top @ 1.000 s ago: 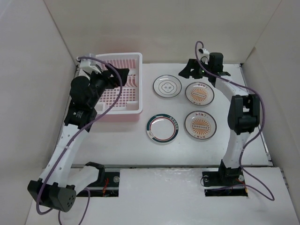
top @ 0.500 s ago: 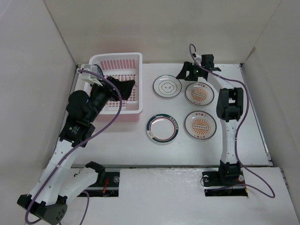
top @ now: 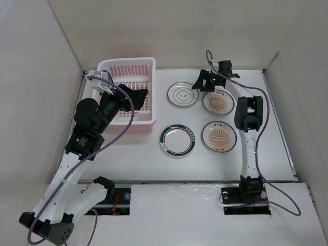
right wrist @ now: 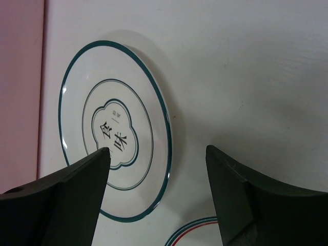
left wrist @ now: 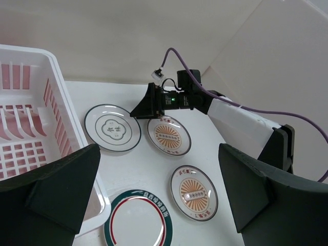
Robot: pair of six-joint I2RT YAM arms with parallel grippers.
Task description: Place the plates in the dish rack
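The pink dish rack (top: 127, 62) stands at the back left, and shows in the left wrist view (left wrist: 36, 115). Four plates lie flat on the table: one with dark rings (top: 183, 95) (left wrist: 113, 128) (right wrist: 115, 133), two orange sunburst ones (top: 218, 102) (top: 219, 136) (left wrist: 169, 135) (left wrist: 194, 192), and a green-rimmed one (top: 178, 141) (left wrist: 138, 221). My left gripper (top: 138, 96) (left wrist: 159, 156) hangs open and empty above the rack's right side. My right gripper (top: 201, 82) (right wrist: 156, 151) is open and empty, low over the right edge of the dark-ringed plate.
White walls enclose the table at the back and on both sides. The green-rimmed plate's edge (right wrist: 197, 233) lies just past the dark-ringed plate. The right arm's link (top: 249, 110) passes to the right of the two sunburst plates.
The right gripper has moved left and down toward the dark-ringed plate, its elbow swinging left. The left gripper has shifted right and nearer over the rack. The plates have not moved.
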